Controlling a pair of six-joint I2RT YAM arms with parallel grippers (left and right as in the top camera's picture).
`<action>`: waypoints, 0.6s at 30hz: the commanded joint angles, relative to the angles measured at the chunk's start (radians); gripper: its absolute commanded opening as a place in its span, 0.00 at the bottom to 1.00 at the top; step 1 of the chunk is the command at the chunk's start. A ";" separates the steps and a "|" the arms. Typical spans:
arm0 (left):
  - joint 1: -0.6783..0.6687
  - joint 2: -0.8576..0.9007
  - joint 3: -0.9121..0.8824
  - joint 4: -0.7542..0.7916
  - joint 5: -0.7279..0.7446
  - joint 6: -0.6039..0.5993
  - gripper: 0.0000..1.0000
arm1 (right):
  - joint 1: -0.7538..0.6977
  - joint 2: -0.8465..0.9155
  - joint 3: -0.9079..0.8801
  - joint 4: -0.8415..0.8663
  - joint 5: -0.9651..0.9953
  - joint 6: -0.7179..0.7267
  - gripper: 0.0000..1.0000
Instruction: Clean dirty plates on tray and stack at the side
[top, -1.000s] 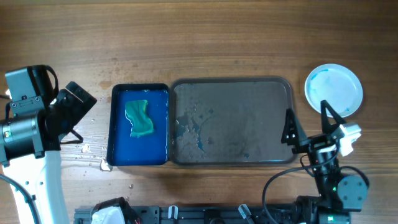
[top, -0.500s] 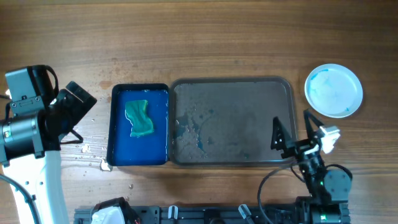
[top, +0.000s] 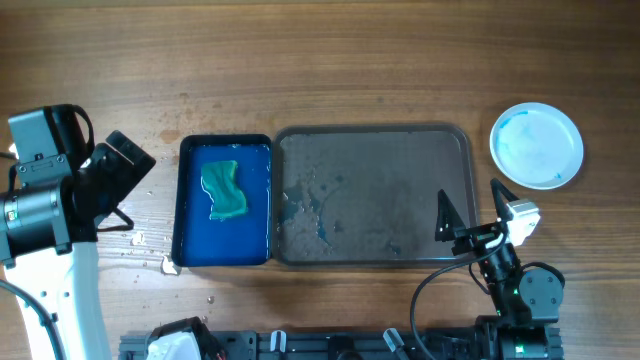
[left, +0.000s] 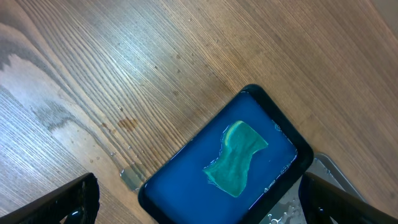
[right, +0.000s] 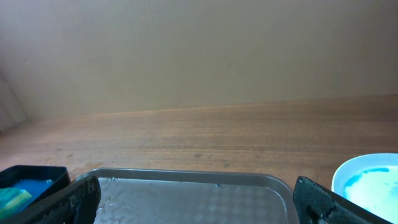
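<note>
Looking down, I see my right gripper spread wide and holding nothing, straddling the right rim of the big grey tray near its front corner. A white plate smeared with blue lies on the table just past the tray's far right corner. My left gripper is spread too, beside the small blue tray holding a green sponge.
</note>
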 joint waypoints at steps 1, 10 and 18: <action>0.005 -0.005 -0.001 0.003 -0.016 -0.002 1.00 | 0.005 -0.011 -0.001 0.004 0.013 -0.018 1.00; 0.005 -0.005 -0.001 0.003 -0.016 -0.002 1.00 | 0.005 -0.011 -0.001 0.000 0.064 -0.102 1.00; 0.005 -0.005 -0.001 0.003 -0.016 -0.002 1.00 | 0.005 -0.011 -0.001 0.000 0.066 -0.203 1.00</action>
